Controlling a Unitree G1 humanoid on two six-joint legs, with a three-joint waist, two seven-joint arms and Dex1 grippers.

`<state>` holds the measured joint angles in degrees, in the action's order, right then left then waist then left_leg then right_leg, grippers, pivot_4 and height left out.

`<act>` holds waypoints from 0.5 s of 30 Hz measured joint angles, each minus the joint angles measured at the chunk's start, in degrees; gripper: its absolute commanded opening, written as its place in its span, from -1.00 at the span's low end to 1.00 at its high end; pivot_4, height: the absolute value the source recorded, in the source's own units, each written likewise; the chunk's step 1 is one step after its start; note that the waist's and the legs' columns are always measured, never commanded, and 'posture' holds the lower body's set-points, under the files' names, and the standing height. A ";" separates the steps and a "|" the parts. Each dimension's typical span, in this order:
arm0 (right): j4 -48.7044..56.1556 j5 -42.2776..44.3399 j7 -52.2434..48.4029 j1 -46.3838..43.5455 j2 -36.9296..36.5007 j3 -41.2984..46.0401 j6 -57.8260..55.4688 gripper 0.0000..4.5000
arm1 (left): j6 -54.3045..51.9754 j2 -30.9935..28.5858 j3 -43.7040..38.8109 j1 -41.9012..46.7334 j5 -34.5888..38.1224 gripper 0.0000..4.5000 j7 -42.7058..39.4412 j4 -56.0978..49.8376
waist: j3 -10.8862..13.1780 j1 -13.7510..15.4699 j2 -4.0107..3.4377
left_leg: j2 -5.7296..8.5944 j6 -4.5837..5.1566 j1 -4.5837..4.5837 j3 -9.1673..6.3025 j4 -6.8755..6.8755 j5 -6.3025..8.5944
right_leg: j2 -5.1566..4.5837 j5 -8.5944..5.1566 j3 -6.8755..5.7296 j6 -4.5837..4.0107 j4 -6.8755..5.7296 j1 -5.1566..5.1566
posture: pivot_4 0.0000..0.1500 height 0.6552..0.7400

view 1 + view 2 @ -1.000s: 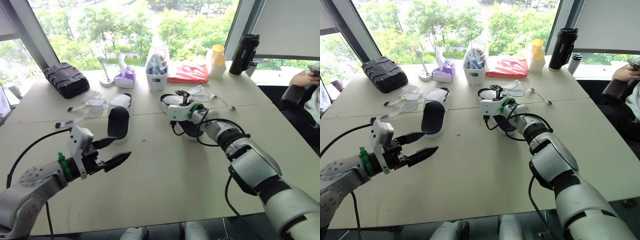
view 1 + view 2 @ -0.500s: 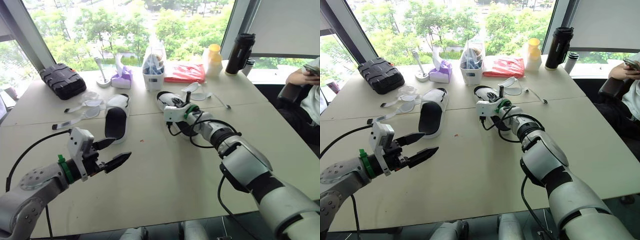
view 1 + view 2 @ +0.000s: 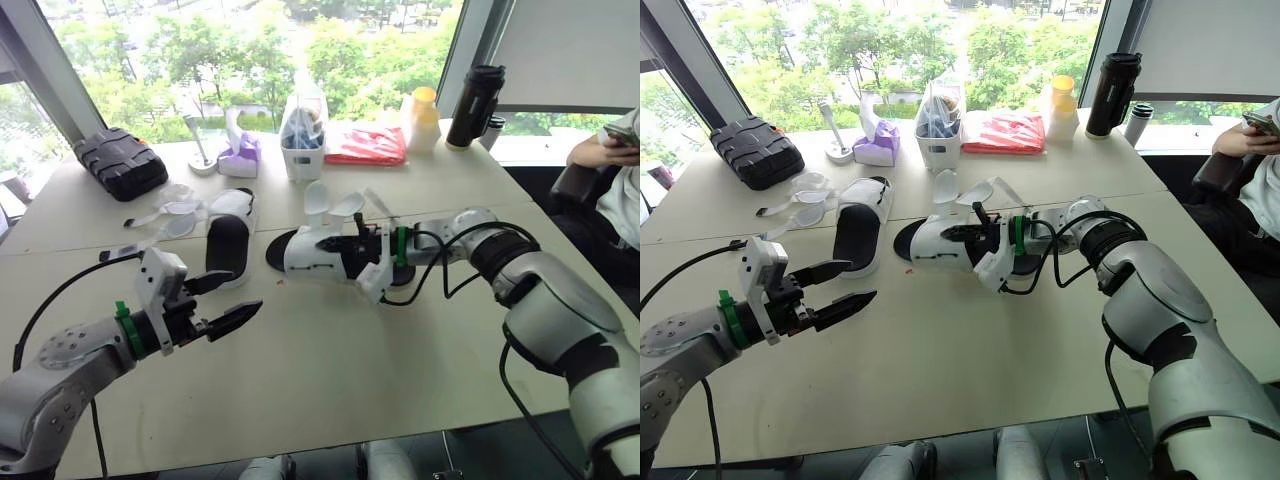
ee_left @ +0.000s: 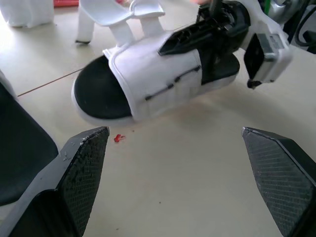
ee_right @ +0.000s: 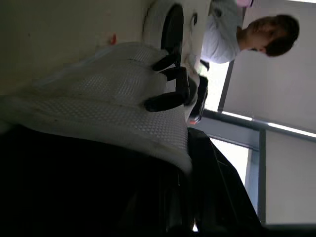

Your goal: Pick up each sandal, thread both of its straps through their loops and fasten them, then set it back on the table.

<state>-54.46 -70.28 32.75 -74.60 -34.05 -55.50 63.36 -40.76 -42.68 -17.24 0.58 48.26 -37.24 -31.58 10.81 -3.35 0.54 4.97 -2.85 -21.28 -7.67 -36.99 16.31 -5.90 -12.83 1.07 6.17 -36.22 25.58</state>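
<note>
We're barely started: our right gripper (image 3: 338,245) is clamped on the white fabric sandal with black footbed (image 3: 308,258), both straps (image 3: 320,200) loose above the jaws. Left gripper (image 3: 246,290) gapes open just short of it; matching second sandal (image 3: 228,245) waits beyond, unfastened.

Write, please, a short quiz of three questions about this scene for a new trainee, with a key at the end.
1. True or false: the left gripper is open and empty.
2. Which one grips the sandal near the middle of the table? A) left gripper B) right gripper C) neither
3. Fill in: the two straps of that sandal stand up, not yet ___.
Key: 1 true; 2 B; 3 fastened.
</note>
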 measured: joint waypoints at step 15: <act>8.82 -7.19 6.98 1.55 0.25 -2.75 8.46 -0.98 | -0.04 0.49 0.79 1.10 -0.48 1.00 0.01 0.26 | 0.00 -0.02 0.01 | -0.01 -0.05 0.00 0.04 -0.01 -0.03 | 0.02 0.05 0.05 -0.08 0.00 0.00 | 1.00 1.00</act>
<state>-45.65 -77.47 39.72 -73.04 -33.79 -58.26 71.82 -40.81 -42.18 -16.45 1.69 47.78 -37.23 -31.32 10.81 -3.37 0.55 4.96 -2.90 -21.27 -7.63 -37.00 16.27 -5.88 -12.78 1.12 6.09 -36.22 25.57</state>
